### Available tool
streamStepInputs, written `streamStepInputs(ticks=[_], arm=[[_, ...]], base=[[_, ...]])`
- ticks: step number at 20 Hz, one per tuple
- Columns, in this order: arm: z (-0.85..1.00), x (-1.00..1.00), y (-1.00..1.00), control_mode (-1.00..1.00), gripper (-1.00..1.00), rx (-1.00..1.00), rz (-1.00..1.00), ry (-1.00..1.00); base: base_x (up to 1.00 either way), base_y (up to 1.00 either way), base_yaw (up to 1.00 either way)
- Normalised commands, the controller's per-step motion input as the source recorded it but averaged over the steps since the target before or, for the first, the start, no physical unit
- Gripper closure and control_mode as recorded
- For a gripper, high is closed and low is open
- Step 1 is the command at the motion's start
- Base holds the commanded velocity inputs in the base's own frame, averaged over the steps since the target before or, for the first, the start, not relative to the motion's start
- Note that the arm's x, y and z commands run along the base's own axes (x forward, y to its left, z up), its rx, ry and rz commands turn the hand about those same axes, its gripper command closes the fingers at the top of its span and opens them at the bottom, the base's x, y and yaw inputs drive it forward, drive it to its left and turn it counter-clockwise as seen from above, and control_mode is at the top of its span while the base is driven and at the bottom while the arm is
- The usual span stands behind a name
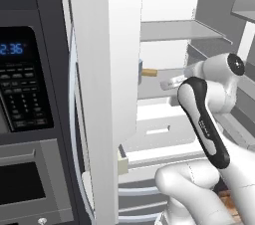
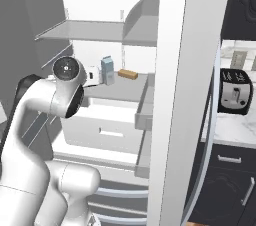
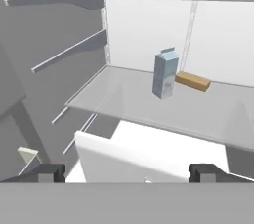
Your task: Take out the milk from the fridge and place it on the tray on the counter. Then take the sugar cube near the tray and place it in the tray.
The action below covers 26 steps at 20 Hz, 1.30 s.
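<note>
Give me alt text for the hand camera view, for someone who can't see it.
A small pale blue milk carton stands upright on a grey fridge shelf, with a tan block lying just behind it. The open gripper points toward it, holding nothing; a white drawer sits below.

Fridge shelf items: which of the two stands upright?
The milk, a pale blue gabled carton, stands upright; the tan block behind it lies flat.

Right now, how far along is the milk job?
Done: the fridge stands open and the arm reaches inside. In hand: the gripper, jaws wide and empty, faces the milk, which stands upright on its shelf beside a tan block. Left: grasping the milk, carrying it to the tray, then the sugar cube.
</note>
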Motion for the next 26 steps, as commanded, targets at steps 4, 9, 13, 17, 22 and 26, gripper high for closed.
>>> streamStepInputs(ticks=[4, 9, 13, 17, 22, 26], arm=[[0.09, 0.27, -0.02, -1.0, -1.0, 0.01, 0.07, -0.06], [0.08, 0.3, -0.06, -1.0, -1.0, 0.02, 0.07, -0.03], [0.01, 0.23, -0.07, -1.0, -1.0, 0.03, 0.13, -0.06], [0.0, 0.24, -0.06, -1.0, -1.0, 0.03, 0.16, -0.16], [0.0, 0.3, 0.0, -1.0, -1.0, 0.02, 0.07, -0.15], [0.0, 0.21, 0.0, -1.0, -1.0, 0.02, 0.04, -0.09]], base=[[0.0, 0.0, 0.0], [0.0, 0.0, 0.0], [0.0, 0.0, 0.0], [0.0, 0.0, 0.0], [0.0, 0.0, 0.0], [0.0, 0.0, 0.0]])
